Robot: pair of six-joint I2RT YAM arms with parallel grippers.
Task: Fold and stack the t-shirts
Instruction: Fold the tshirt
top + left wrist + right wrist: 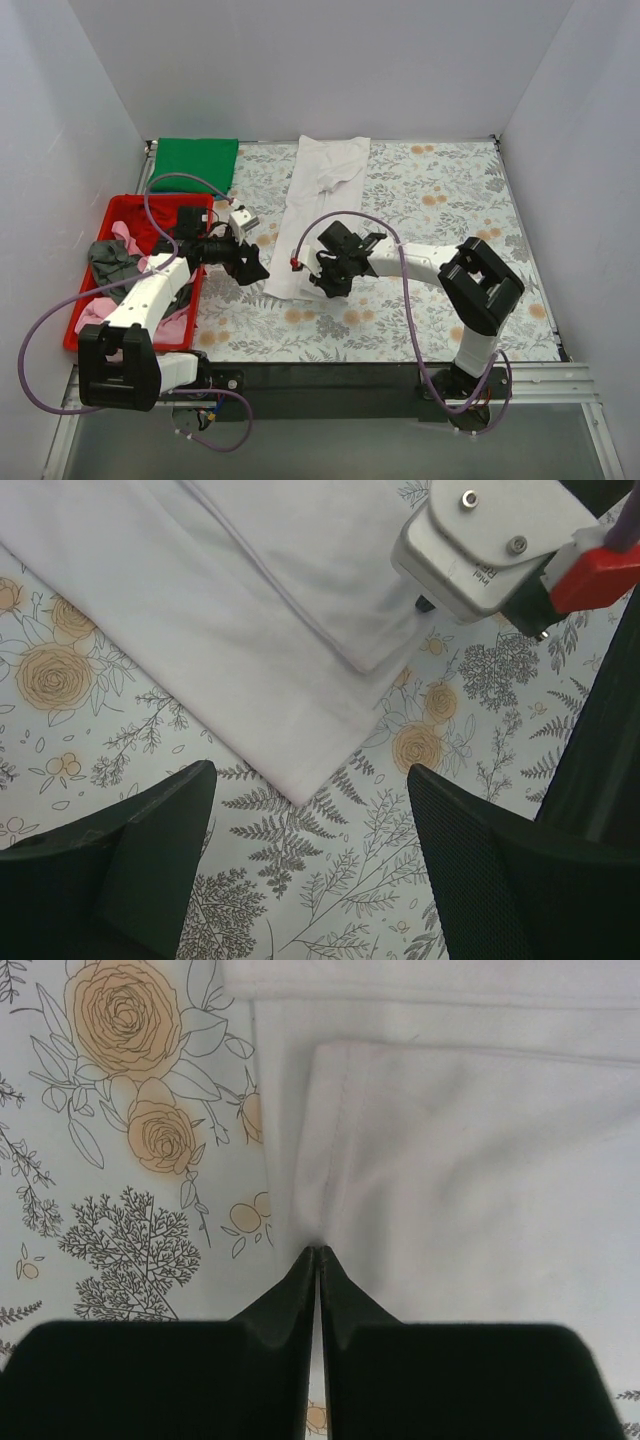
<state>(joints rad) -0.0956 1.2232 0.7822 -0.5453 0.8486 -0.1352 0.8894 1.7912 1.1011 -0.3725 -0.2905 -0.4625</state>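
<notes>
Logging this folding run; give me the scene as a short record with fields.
Folding now: long white cloth t-shirt, folded lengthwise on grey floral-patterned cloth
Left end effector: open, above shirt's near corner
Right end effector: shut on shirt's edge
Done: folded bright green t-shirt, far left corner
Waiting: pink and grey shirts in red plastic bin

Plain pale walls (pixel 300 60) close in the table (pixel 330 385) on three sides. A grey floral cloth (pixel 440 200) covers its top; the near edge is bare and dark. Light is soft, even.
</notes>
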